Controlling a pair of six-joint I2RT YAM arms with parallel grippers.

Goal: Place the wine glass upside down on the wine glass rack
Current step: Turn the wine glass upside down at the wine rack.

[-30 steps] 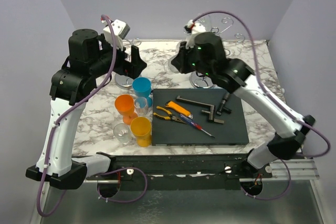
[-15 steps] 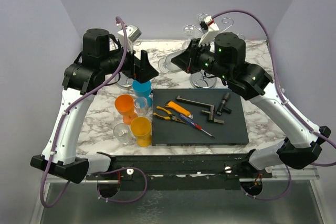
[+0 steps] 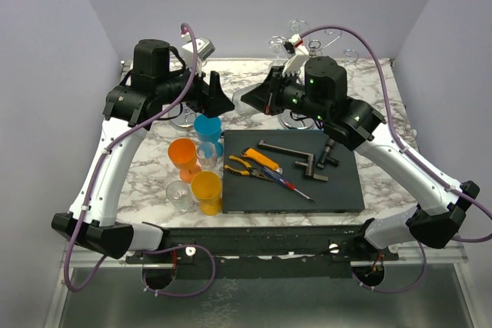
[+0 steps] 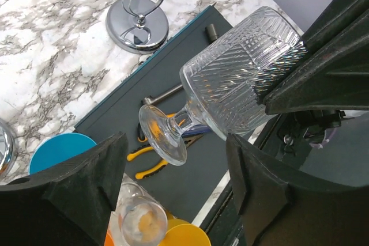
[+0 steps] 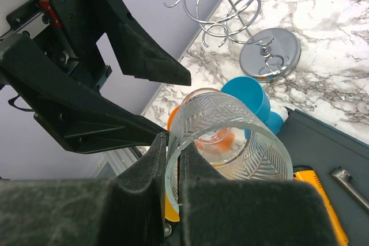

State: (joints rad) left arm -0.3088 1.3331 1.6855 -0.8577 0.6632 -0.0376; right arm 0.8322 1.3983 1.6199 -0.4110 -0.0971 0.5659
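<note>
While the jaws of the right gripper (image 5: 172,148) pinch the rim of the wine glass (image 4: 230,90), held sideways above the far tabletop (image 3: 150,178), the jaws of the left gripper (image 4: 176,141) stand wide and empty at its foot. Handover judged in hand; next, the left must close on the stem.

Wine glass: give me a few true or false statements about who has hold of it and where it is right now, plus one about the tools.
1. The right fingers pinch the wine glass by its rim. True.
2. The left fingers are closed on the stem. False: they stand open on either side of the foot, with a gap on both sides.
3. The wine glass hangs upside down on the rack. False: it is held in the air on its side, foot pointing toward the left arm, apart from the rack.
4. Yellow-handled pliers lie on the dark mat. True.
</note>
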